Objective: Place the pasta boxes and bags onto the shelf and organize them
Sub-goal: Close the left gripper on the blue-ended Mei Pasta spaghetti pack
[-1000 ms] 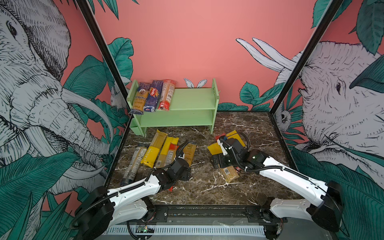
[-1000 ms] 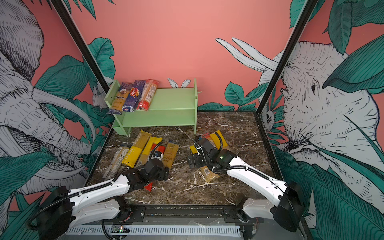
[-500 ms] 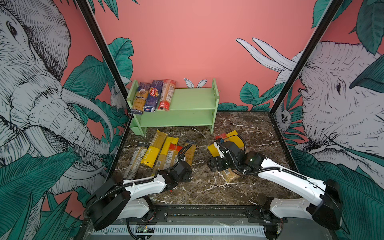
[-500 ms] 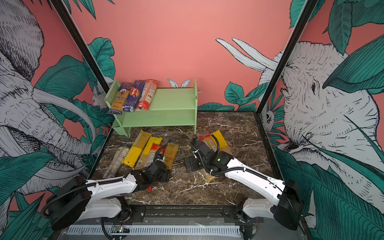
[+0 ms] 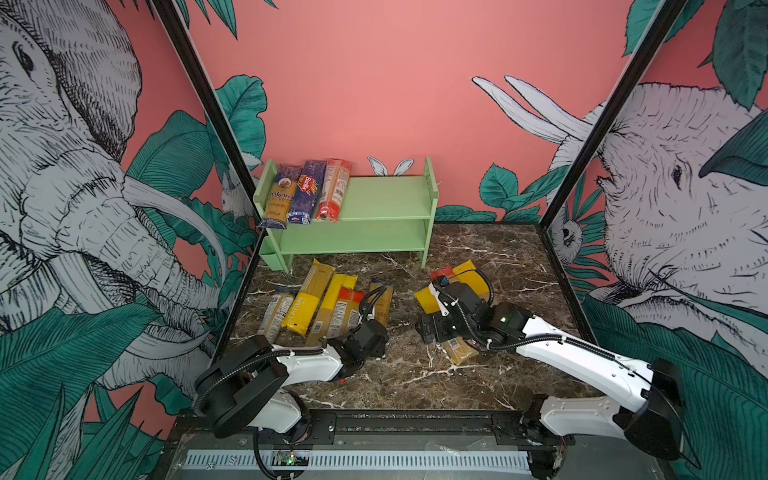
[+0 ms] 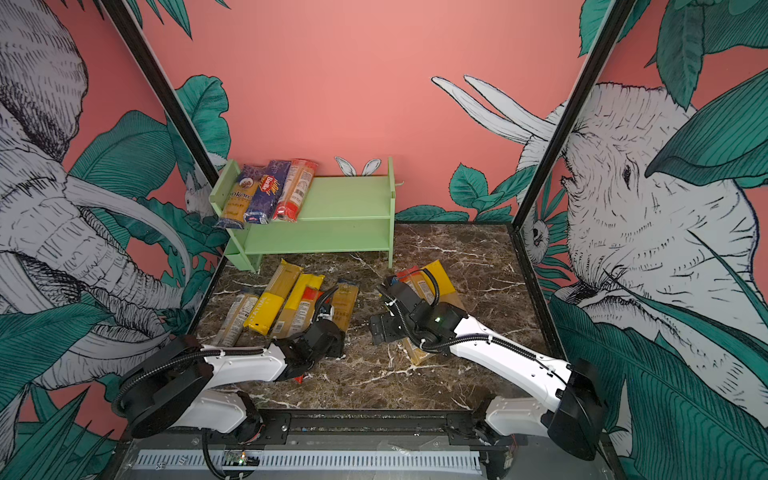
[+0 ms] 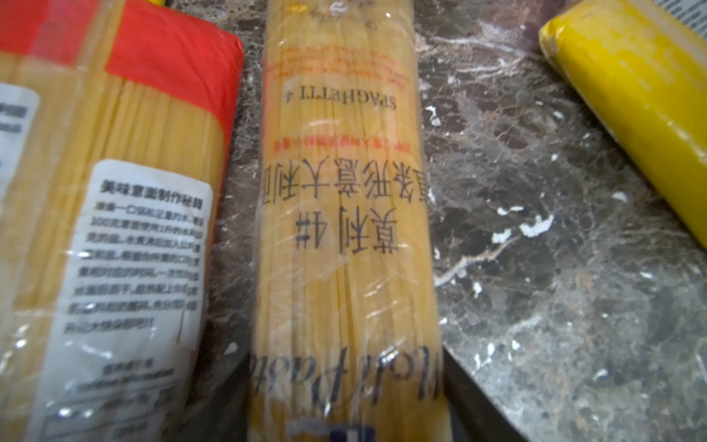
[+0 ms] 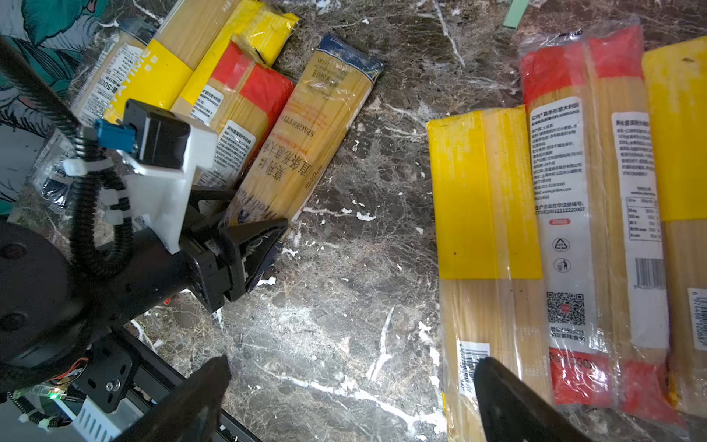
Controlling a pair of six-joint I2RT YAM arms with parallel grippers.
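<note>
The mint-green shelf stands at the back, with three pasta packs side by side on the left of its top tier. Several more packs lie on the marble floor at left. My left gripper is closing on the near end of the rightmost one, a clear spaghetti pack with a dark blue end. It still lies on the floor. Further packs lie at right. My right gripper hangs open beside them, one finger over a yellow-banded pack.
Patterned walls with black corner posts close in the marble floor on three sides. The shelf's lower tier holds nothing. A black rail runs along the front edge under both arm bases.
My left arm has sunk low and its jaws have narrowed round the blue-ended pack. The right gripper has drifted slightly nearer the front, staying open.
</note>
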